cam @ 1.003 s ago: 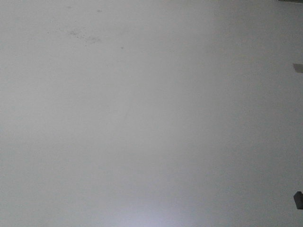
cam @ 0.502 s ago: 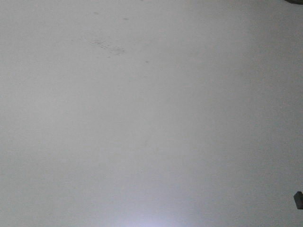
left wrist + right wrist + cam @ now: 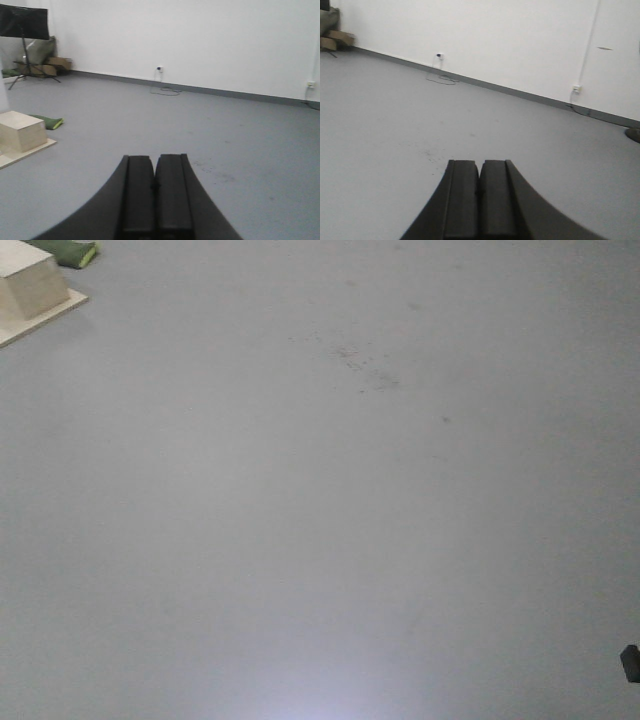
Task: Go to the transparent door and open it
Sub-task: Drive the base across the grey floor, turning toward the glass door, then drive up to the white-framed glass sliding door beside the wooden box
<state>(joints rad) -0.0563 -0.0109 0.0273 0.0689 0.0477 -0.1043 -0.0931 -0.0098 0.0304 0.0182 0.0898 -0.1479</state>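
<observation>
The transparent door is out of view in every frame. My left gripper (image 3: pixel 154 159) is shut, its two black pads pressed together with nothing between them, held above the grey floor (image 3: pixel 150 120). My right gripper (image 3: pixel 480 162) is likewise shut and empty, pointing across the floor (image 3: pixel 395 110) toward a white wall (image 3: pixel 485 40). The front view looks down on bare grey floor (image 3: pixel 320 500) with a patch of dark specks (image 3: pixel 360 365).
A pale wooden box on a flat board (image 3: pixel 21 131) sits at the left, also at the front view's top left corner (image 3: pixel 30 285). A green cloth (image 3: pixel 49 121) lies beside it. A black stand (image 3: pixel 24 30) and cardboard boxes (image 3: pixel 57 63) stand in the far left corner. Wall sockets (image 3: pixel 160 68) and a cable (image 3: pixel 165 91) line the white wall.
The floor specks have slid right and down in the front view, and the wooden box and green cloth have entered at the top left: the view has swung left.
</observation>
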